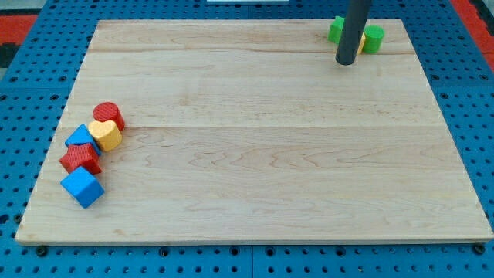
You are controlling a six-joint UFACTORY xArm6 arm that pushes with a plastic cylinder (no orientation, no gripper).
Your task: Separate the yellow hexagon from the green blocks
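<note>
1. While my tip (346, 62) rests at the upper right of the frame, the rod hides most of the yellow hexagon (362, 43) — only a sliver shows between the two green blocks (336, 29) (373, 37).
2. The tool is a bare rod; it holds nothing and has nothing to open.
3. The hexagon looks light, stiff and likely to slide easily on the wooden desk (255, 154) — push a flat side, not a corner, or it may spin.
4. Other blocks sit at the lower left, well apart.
</note>
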